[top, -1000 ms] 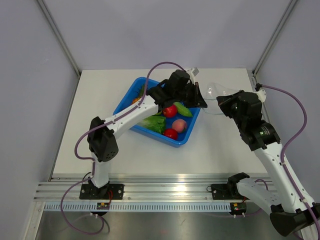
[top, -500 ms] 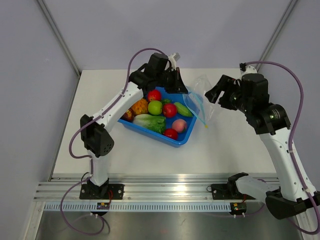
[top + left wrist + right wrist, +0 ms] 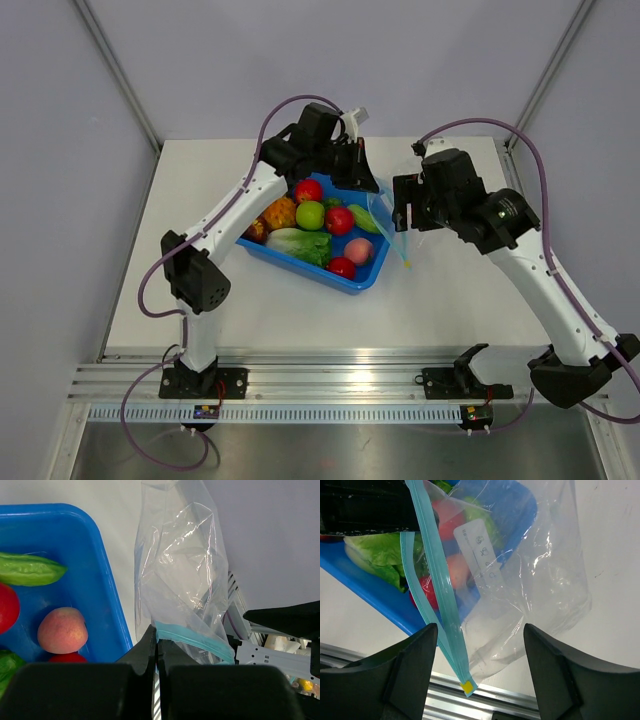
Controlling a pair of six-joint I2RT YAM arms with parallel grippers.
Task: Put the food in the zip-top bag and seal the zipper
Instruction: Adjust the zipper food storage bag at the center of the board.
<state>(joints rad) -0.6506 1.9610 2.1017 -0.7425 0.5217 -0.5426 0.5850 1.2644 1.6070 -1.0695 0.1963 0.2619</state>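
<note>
Left pincer (image 3: 156,642) clamped on zip-top bag (image 3: 180,575) mouth; right pincer (image 3: 480,635) wide open, zipper (image 3: 434,585) hanging near, ungripped.

A clear, crinkled zip-top bag (image 3: 540,580) carries a light teal zipper (image 3: 436,575) tipped with a small yellow tab (image 3: 467,686), plus a white label (image 3: 479,550) with grey print. The bright blue tray (image 3: 300,263) shows a green apple (image 3: 310,214), red apple (image 3: 308,190), red tomato (image 3: 339,220), pink peach (image 3: 359,250), pale green lettuce (image 3: 298,244), orange-yellow pineapple (image 3: 279,213) and green pepper (image 3: 365,219). White arms (image 3: 545,285) with black joints trail purple cables (image 3: 290,99) over an off-white bench (image 3: 200,190).
</note>
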